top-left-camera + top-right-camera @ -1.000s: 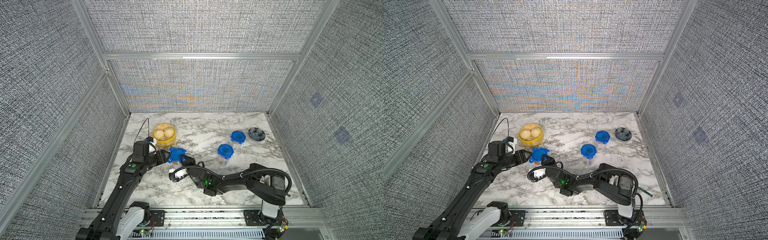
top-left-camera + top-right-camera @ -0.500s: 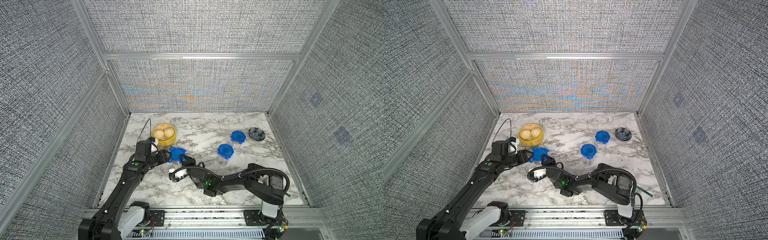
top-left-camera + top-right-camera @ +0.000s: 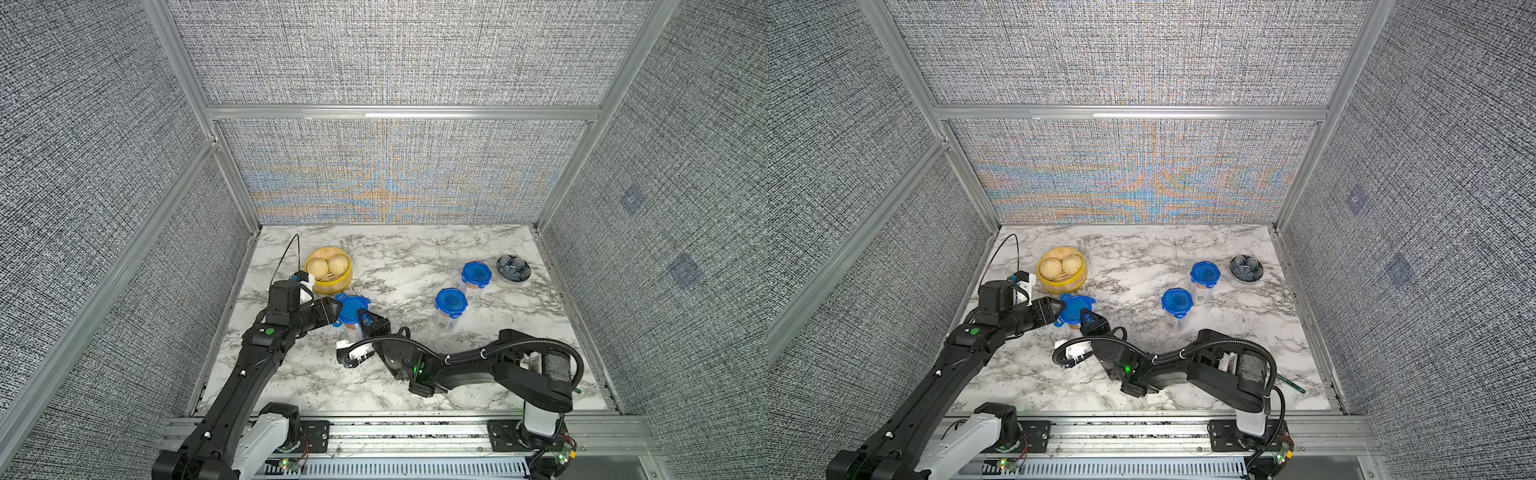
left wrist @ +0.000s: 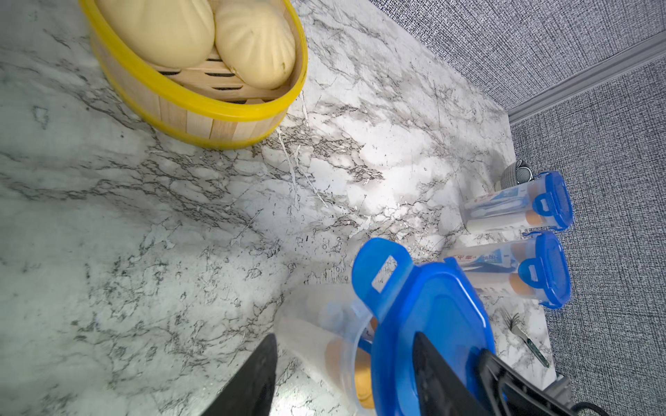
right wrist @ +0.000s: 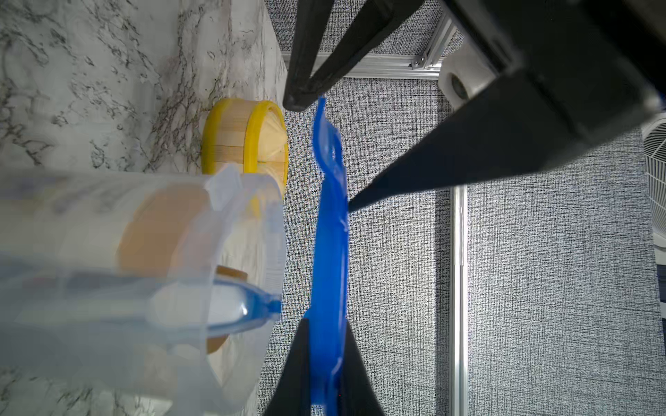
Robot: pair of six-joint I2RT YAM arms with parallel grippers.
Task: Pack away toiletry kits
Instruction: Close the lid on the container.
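Two jars stand shut on the marble table [image 3: 291,374], their blue lids [image 3: 451,300] clipped down: the nearer jar [image 3: 446,322] and the farther jar [image 3: 471,291], which sits just beside the dark bowl [image 3: 513,269]. Through the clear walls, the left wrist view shows a tube [image 4: 497,203] and an orange-capped bottle [image 4: 504,223].

The third jar [image 4: 324,342] stands upright near the yellow steamer [image 3: 332,286] with its two buns [image 3: 320,266], on the left side of the table. Its mouth is open. The right wrist view shows an orange bottle cap [image 5: 162,223] and a blue-white toothbrush [image 5: 220,311] inside.

The loose lid [image 3: 351,309] hangs just above that mouth, apart from the rim, with its tabs flared out. The right gripper [image 3: 365,318] pinches the lid's near edge, jaws closed thin on the plastic. The left gripper [image 3: 336,308] is at the opposite side with its jaws partly spread — one fingertip [image 5: 382,189] rests against the lid's top face, and the other sits beyond a tab, clamping nothing.
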